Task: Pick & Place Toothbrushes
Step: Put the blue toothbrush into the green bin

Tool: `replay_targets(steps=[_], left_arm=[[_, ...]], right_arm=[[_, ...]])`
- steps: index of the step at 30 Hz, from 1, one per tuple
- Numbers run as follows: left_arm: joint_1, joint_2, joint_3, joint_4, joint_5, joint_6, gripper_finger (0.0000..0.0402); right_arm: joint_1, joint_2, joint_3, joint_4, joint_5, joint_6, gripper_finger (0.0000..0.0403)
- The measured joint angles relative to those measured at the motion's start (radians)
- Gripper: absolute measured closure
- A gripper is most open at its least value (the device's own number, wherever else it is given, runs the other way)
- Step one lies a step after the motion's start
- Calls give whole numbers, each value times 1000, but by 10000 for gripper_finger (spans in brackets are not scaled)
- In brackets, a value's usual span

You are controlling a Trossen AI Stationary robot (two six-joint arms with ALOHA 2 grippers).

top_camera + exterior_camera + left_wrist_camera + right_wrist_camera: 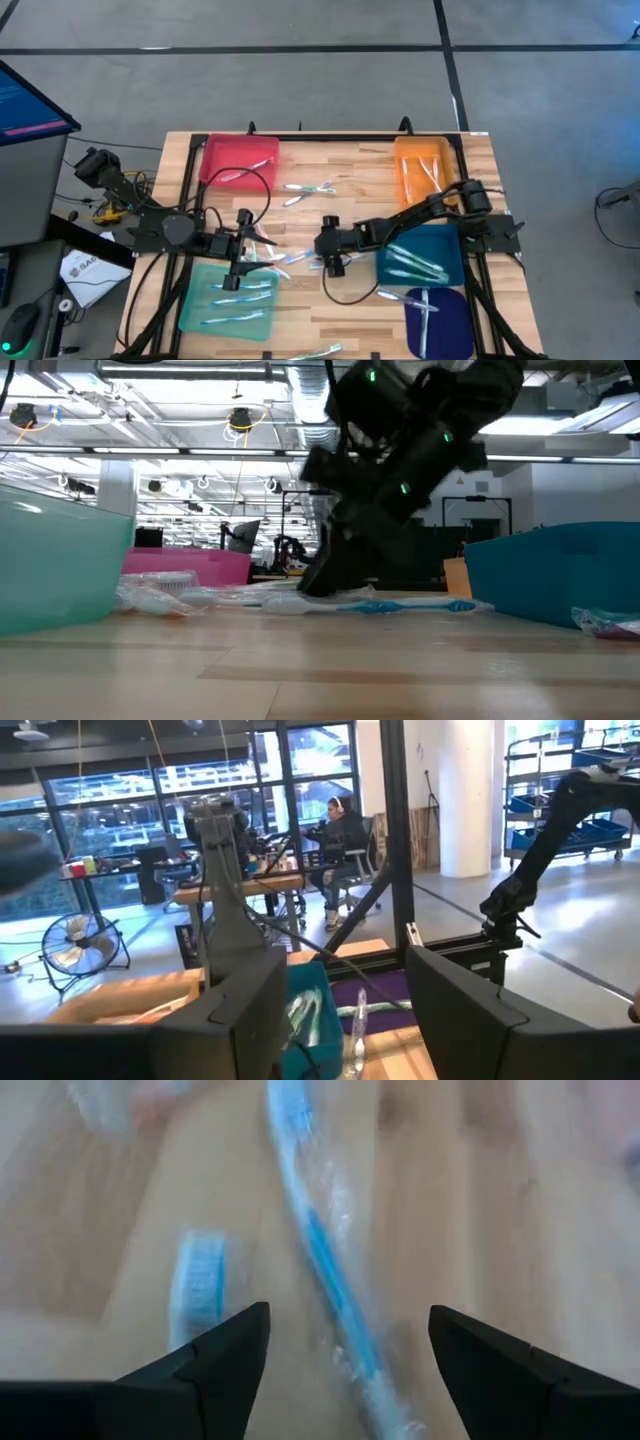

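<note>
My right pincer (pixel 348 1342) hangs over the middle of the wooden tabletop (pixel 350 205), pointing down at the boards, its two dark fingers (pixel 215 1360) spread wide with nothing between them. Under it lies a blue-handled toothbrush (pixel 330 1270) in a clear wrapper, slanting across the gap between my fingers and lying flat on the wood rather than in my grip. Just beside it lies a second, shorter light blue piece (pixel 196 1285), close to one of my fingers. Whether my fingertips touch the wood I cannot tell.

From above, my right pincer (pixel 333 243) sits between the teal tray (pixel 190 310) and the blue tray (pixel 385 268), with loose toothbrushes (pixel 308 188) farther out on the tabletop towards the red tray (pixel 215 155). More toothbrushes lie in the teal tray, the blue tray, the orange tray (pixel 405 160) and the dark purple tray (pixel 445 330).

My left pincer (pixel 240 245) waits by the far edge of the teal tray, its fingers (pixel 240 1020) also wide and empty, held level above the tabletop.

From table height, a white and blue toothbrush (pixel 400 604) lies flat on the wood right at the foot of my right arm.
</note>
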Motion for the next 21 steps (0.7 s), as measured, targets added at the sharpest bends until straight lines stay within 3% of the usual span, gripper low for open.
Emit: replay_targets(steps=[6, 9, 13, 18, 21], left_arm=[[0, 0, 0, 1, 0, 3, 202], [0, -8, 0, 3, -1, 3, 202], [0, -13, 1, 1, -1, 3, 202], [0, -14, 1, 1, -1, 3, 202], [0, -14, 1, 0, -1, 3, 202]], right_arm=[[-11, 88, 81, -58, -9, 34, 140], [-26, 99, 115, -113, -73, 73, 165], [-39, 97, 132, -152, -125, 104, 240], [-51, 93, 132, -182, -126, 126, 378], [-59, 72, 127, -177, -111, 165, 383]])
